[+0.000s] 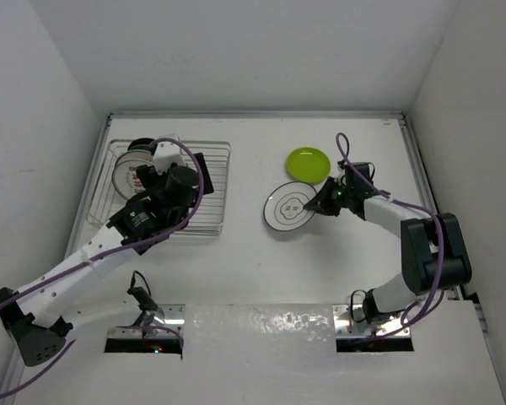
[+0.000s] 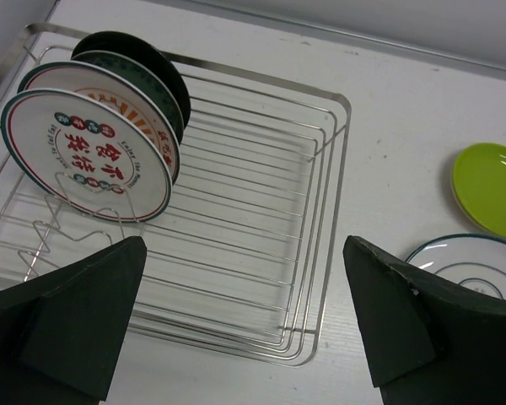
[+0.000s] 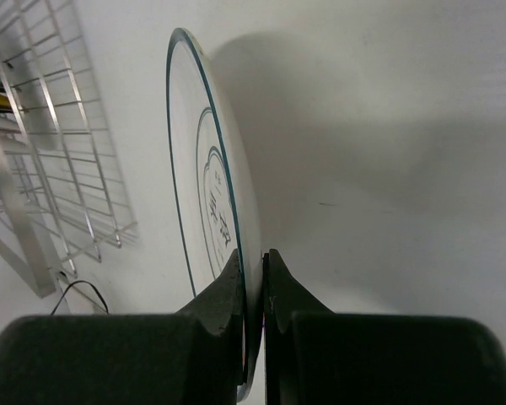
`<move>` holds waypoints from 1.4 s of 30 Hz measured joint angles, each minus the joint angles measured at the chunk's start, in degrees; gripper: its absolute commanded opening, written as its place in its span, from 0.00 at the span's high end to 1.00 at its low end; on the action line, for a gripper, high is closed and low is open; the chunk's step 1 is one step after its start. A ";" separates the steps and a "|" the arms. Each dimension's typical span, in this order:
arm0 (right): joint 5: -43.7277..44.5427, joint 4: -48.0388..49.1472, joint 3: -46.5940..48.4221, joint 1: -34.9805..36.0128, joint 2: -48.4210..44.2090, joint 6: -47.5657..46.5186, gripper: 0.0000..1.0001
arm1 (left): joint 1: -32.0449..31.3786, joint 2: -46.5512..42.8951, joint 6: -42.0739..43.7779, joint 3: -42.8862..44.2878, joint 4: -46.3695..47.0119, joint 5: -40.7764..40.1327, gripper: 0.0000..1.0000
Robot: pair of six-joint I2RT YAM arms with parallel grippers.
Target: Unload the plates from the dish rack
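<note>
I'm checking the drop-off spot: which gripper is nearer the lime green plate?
Right. The right gripper sits just on the near side of the green plate, shut on the white plate. The left gripper is far to its left, over the dish rack.

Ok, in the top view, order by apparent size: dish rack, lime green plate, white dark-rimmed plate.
1. dish rack, clearly largest.
2. white dark-rimmed plate, noticeably wider than the green one.
3. lime green plate, smallest; it sits a little farther back, so the true gap may be less.
</note>
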 measured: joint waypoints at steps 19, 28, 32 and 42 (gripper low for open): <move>2.34 5.42 -7.37 4.98 0.31 -0.70 0.16 | 23.50 2.75 -6.58 -1.20 2.29 18.25 0.00; 15.65 -5.90 -2.62 8.24 -1.70 -9.51 0.01 | 36.57 3.48 -12.48 -1.14 3.96 26.12 0.00; 28.50 -14.84 -2.67 7.93 -10.93 -12.90 0.01 | 39.21 3.48 -18.21 -1.14 4.02 26.21 0.03; 34.77 -21.88 -2.38 7.96 -22.21 -18.25 0.01 | 49.18 10.86 -29.66 -0.28 6.49 31.43 0.21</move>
